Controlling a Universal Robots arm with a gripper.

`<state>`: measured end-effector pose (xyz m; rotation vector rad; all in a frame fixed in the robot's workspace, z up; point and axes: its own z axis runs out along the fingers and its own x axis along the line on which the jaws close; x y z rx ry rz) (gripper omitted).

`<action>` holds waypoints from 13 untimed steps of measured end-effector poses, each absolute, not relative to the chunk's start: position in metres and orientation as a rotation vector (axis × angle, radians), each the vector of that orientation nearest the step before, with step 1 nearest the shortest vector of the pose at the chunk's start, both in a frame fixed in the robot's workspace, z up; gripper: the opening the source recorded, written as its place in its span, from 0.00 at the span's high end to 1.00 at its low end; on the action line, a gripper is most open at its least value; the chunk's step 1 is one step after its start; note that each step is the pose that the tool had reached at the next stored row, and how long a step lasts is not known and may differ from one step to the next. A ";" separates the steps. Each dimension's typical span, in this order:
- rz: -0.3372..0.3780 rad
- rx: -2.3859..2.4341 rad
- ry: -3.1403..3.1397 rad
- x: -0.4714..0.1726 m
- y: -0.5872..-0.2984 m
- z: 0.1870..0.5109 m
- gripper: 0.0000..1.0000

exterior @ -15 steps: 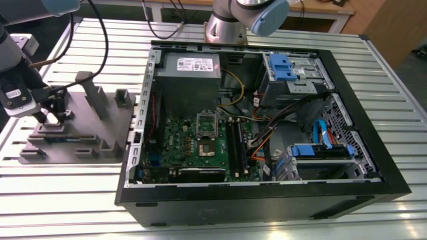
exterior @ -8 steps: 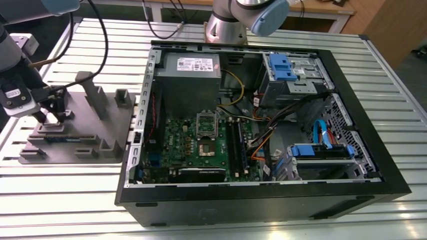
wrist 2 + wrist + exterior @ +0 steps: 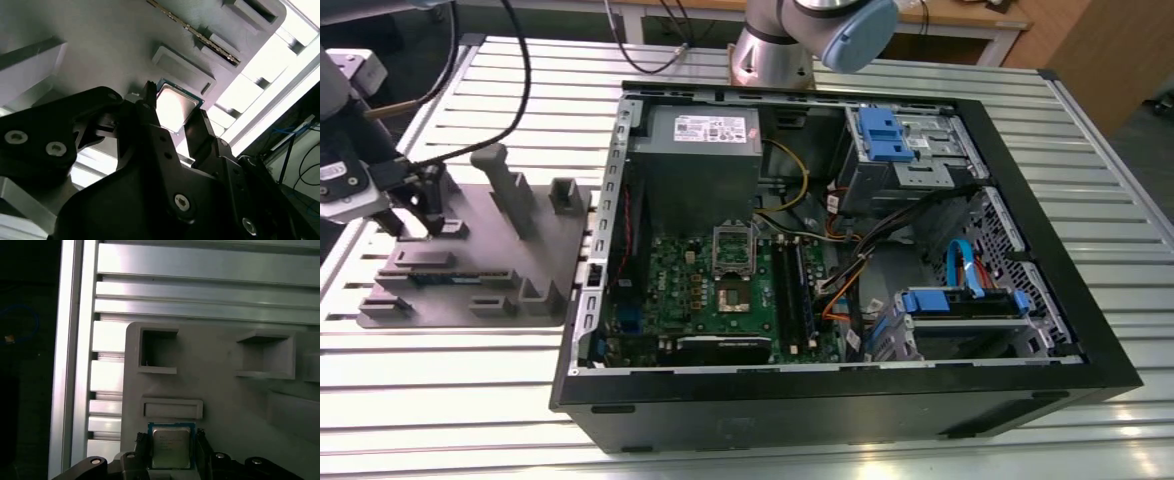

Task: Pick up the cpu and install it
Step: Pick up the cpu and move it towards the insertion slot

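The cpu [image 3: 171, 447] is a small square chip with a dull silver top and a green rim. It is held low over the grey fixture plate [image 3: 225, 405], just below a raised grey ridge [image 3: 172, 409]. In both wrist views my gripper [image 3: 171, 449] has a black finger against each of two opposite edges of the chip. The second wrist view shows the cpu [image 3: 174, 106] glinting between the fingers [image 3: 150, 107] of the gripper [image 3: 176, 110]. In the exterior view the gripper [image 3: 416, 225] stands over the fixture plate [image 3: 494, 265] at that view's left, outside the computer case [image 3: 854, 400].
The open computer case holds a green motherboard [image 3: 707, 300] with its silver socket frame [image 3: 734, 262], a grey power supply [image 3: 700, 150], blue drive brackets [image 3: 887, 135] and loose cables. Upright posts [image 3: 500, 175] rise from the fixture plate. A slatted metal table [image 3: 454, 400] lies underneath.
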<state>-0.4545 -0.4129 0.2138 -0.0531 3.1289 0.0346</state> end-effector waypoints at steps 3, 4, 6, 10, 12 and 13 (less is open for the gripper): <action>0.035 -0.053 3.129 -0.455 -0.413 0.227 0.53; 0.035 -0.053 3.129 -0.455 -0.413 0.232 0.53; 0.035 -0.053 3.129 -0.455 -0.413 0.241 0.53; 0.035 -0.053 3.129 -0.455 -0.413 0.259 0.53; 0.035 -0.053 3.129 -0.455 -0.413 0.268 0.53; 0.035 -0.053 3.129 -0.455 -0.413 0.273 0.53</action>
